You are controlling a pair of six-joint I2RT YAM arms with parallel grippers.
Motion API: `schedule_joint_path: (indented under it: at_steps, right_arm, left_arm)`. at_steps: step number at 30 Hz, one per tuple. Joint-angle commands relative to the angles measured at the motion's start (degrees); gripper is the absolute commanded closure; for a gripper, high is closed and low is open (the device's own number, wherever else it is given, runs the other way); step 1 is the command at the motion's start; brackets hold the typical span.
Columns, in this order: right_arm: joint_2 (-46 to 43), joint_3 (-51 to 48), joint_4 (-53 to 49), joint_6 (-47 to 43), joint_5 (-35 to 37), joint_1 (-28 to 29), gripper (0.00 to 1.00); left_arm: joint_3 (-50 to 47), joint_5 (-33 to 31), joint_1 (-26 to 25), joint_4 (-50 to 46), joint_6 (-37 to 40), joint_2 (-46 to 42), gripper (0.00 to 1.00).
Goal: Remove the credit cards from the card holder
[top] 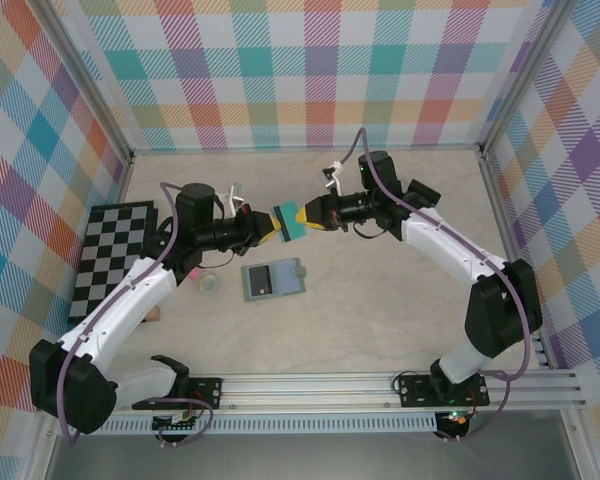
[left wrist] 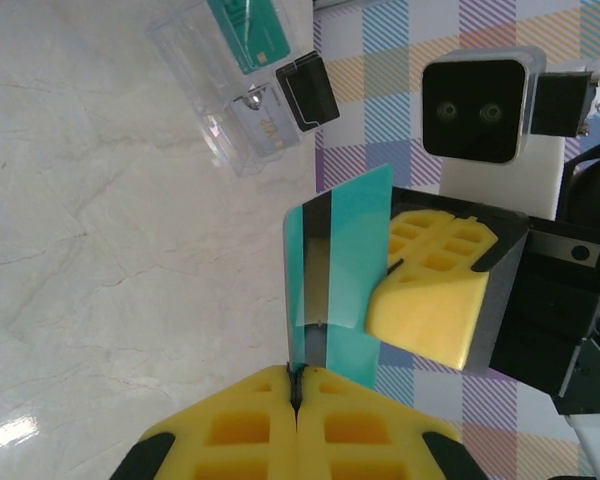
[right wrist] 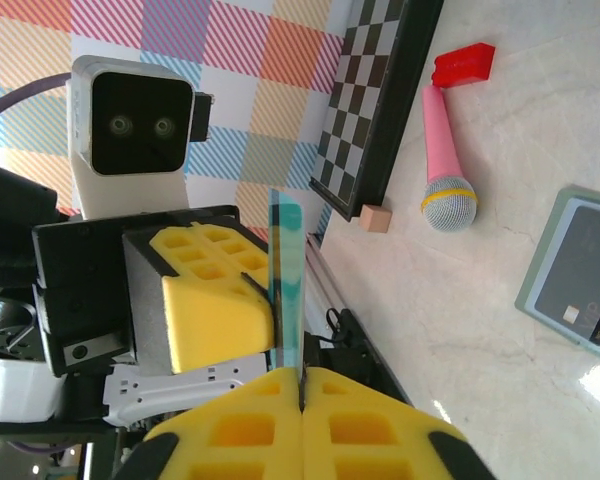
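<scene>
Marbled beige tabletop, plaid walls all round. Both arms meet above the middle of it. The left gripper (left wrist: 296, 390) is clamped on one edge of a teal card (left wrist: 345, 265) with a dark stripe. The right gripper (right wrist: 302, 385) is pinched shut on the opposite edge, so both hold the card in the air, roughly level, off the table. The card holder (top: 293, 277) lies open and flat on the table just in front of the grippers, with a dark card (right wrist: 585, 285) sitting in one panel. A clear tray (left wrist: 185, 50) nearby has a couple of cards in it. Judgement: the card is very light, thin and stiff but a bit springy. Its faces are glossy, so it is likely slippery. Best hold is the pads flat on both faces near a short edge, not on a corner. With two grips at once, any pull or twist could bend it or make it slip. The holder looks like soft, light fabric and will probably drag along when a card is pulled, so one side should pin it. Take the dark card by whatever edge sticks out of the slit.
</scene>
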Motion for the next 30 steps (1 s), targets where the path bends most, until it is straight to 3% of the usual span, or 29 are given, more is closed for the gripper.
schedule_joint_path:
  at_steps: [1,4,7,12,16,20,23,30]
  right_arm:
    - [-2.6,1.7,-4.4,-3.9,-1.1,0.3,1.00]
    - [-3.1,3.9,-11.1,-9.4,3.7,0.2,1.00]
    - [-3.6,6.7,-18.9,-15.9,11.4,-0.3,1.00]
    - [-4.5,11.4,-30.3,-27.7,28.6,-2.3,1.00]
    - [-3.9,14.0,-33.3,-37.2,38.9,-5.1,1.00]
    - [0.3,17.9,-34.3,-47.3,45.1,-8.9,1.00]
    - [4.6,21.1,-35.0,-60.5,49.8,-10.9,1.00]
    - [19.3,36.5,-41.1,-75.0,50.3,-17.2,1.00]
  left_arm:
    - [2.1,0.1,-0.8,-1.6,-1.3,-0.3,0.95]
    - [4.4,-2.4,-0.7,-8.7,1.0,0.1,0.59]
    - [7.0,-6.3,-0.6,-15.7,5.3,1.4,0.32]
    - [11.2,-17.3,-0.2,-27.9,12.5,5.3,0.08]
    - [10.7,-21.7,0.9,-30.5,16.3,7.3,0.00]
    - [8.9,-23.2,2.7,-30.2,18.1,7.9,0.00]
    - [7.6,-24.1,3.8,-29.7,18.3,8.0,0.00]
    - [8.0,-18.3,6.4,-26.9,17.8,11.7,0.00]
